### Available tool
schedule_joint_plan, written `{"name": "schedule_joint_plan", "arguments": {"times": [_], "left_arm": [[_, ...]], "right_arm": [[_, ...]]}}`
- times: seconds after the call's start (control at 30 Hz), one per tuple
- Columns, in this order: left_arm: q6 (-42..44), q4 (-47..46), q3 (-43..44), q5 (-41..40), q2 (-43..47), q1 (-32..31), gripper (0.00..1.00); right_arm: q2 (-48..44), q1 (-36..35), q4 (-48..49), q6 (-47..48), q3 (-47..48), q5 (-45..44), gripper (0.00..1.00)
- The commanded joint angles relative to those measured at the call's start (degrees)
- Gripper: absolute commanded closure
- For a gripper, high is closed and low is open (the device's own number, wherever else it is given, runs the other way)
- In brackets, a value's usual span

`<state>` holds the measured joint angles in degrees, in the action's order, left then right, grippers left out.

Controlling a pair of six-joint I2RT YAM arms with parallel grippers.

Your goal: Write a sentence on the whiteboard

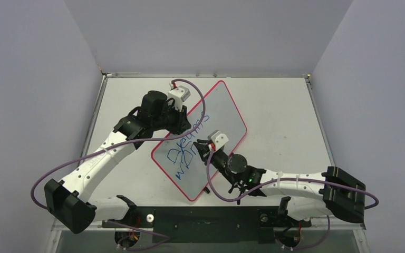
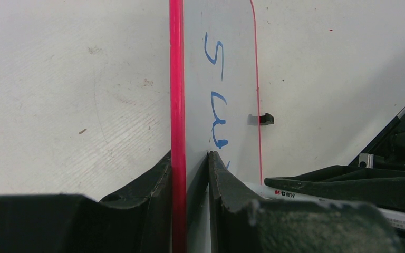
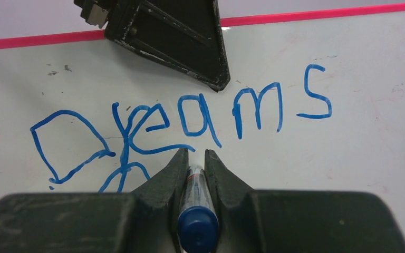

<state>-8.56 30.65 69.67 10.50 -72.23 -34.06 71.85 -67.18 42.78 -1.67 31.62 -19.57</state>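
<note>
Most of the second line of the sentence (image 3: 190, 118) is hidden in the right wrist view. The fingers of the right gripper (image 3: 192, 155) cover all but a few blue loops under the first word, which reads "Dreams". That gripper is clenched on a blue marker (image 3: 198, 211), whose tip is tucked out of sight between the fingers, just under the "a". From above, further scrawl sits below that word, but it is too small to read. The left wrist view catches only the last letters, seen edge-on and cut off by the fingers.

One long board, the whiteboard (image 1: 221, 113), sits mid-counter, turned at a slant. Its long axis runs from the near edge, between the two arm bases, toward the far right corner of the counter (image 1: 279, 116). The writing follows that axis, with the "D" at the nearer end and the "s" at the farther one, hugging the long side that faces the left edge.

On that same long side the left gripper (image 1: 184, 124) is closed on the red-pink rim, with one finger on each face of the board. Whether the board lies flat or is tipped up cannot be told. A small black clip (image 2: 265, 119) juts from the opposite long edge.
</note>
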Motion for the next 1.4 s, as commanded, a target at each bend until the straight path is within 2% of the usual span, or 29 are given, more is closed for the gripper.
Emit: {"name": "schedule_joint_plan", "arguments": {"times": [0.0,0.27,1.37], "left_arm": [[5.7,-5.9,0.0,-6.0,2.0,0.2,1.00],[5.6,-5.9,0.2,-5.7,2.1,0.2,1.00],[5.7,-5.9,0.1,-5.9,2.3,0.2,1.00]], "right_arm": [[-1.4,1.0,-0.6,0.8,1.4,0.5,1.00],[-6.2,1.1,-1.8,0.8,0.4,-1.0,1.00],[-0.1,2.7,2.9,-3.6,-1.3,0.4,1.00]]}}
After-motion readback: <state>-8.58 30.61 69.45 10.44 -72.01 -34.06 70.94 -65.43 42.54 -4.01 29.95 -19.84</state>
